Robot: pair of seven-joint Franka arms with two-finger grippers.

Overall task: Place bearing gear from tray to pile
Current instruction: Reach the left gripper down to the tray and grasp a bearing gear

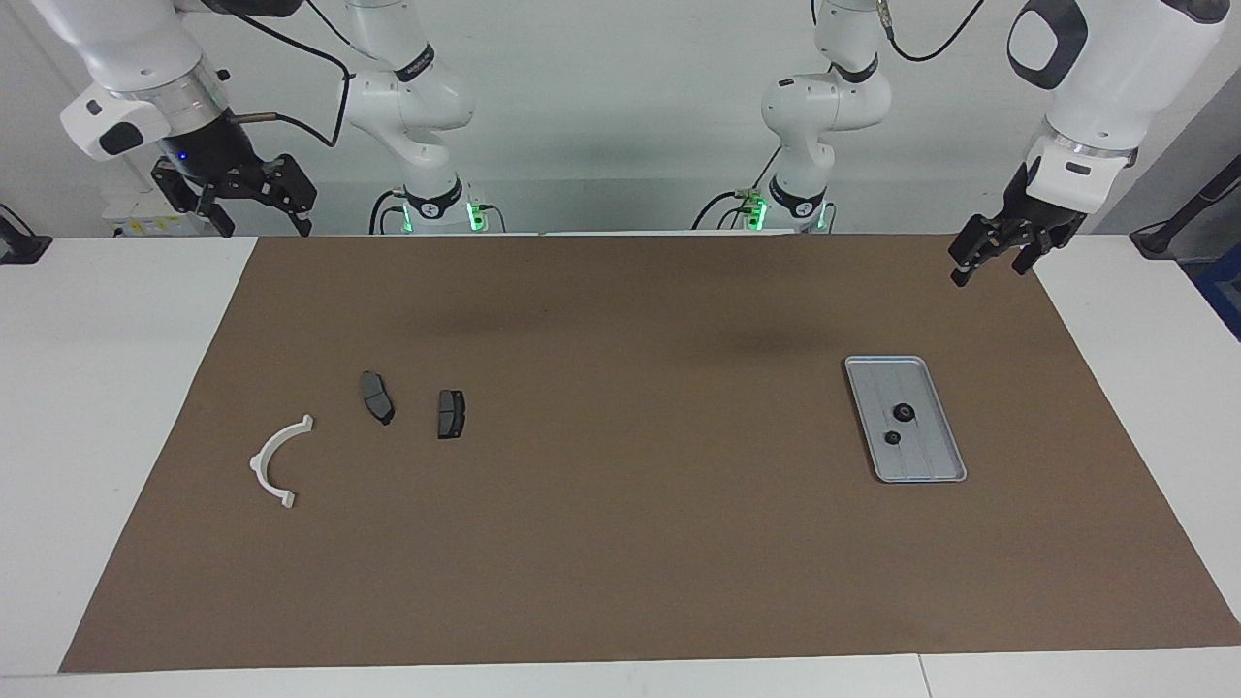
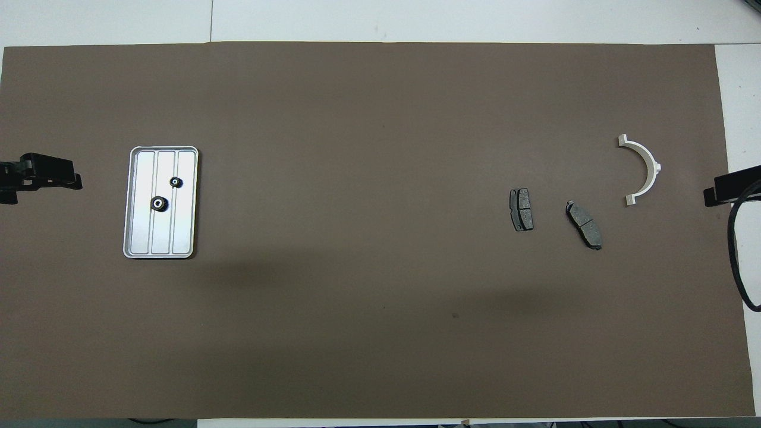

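The grey tray (image 1: 928, 460) (image 2: 138, 232) lies on the brown mat toward the left arm's end. Two small black bearing gears rest in it: a larger one (image 1: 904, 412) (image 2: 158, 204) and a smaller one (image 1: 893, 437) (image 2: 176, 182). The pile lies toward the right arm's end: two dark brake pads (image 1: 376, 397) (image 1: 450, 414) (image 2: 521, 209) (image 2: 584, 224) and a white half-ring bracket (image 1: 262, 456) (image 2: 654, 163). My left gripper (image 1: 989, 269) (image 2: 76, 180) hangs open and empty over the mat's edge, apart from the tray. My right gripper (image 1: 264, 230) (image 2: 710, 195) waits open and empty, raised over the mat's edge by the bracket.
The brown mat (image 1: 620, 543) (image 2: 357, 148) covers most of the white table. A black cable (image 2: 740, 261) loops at the right arm's end. Both arm bases stand at the table's robot edge.
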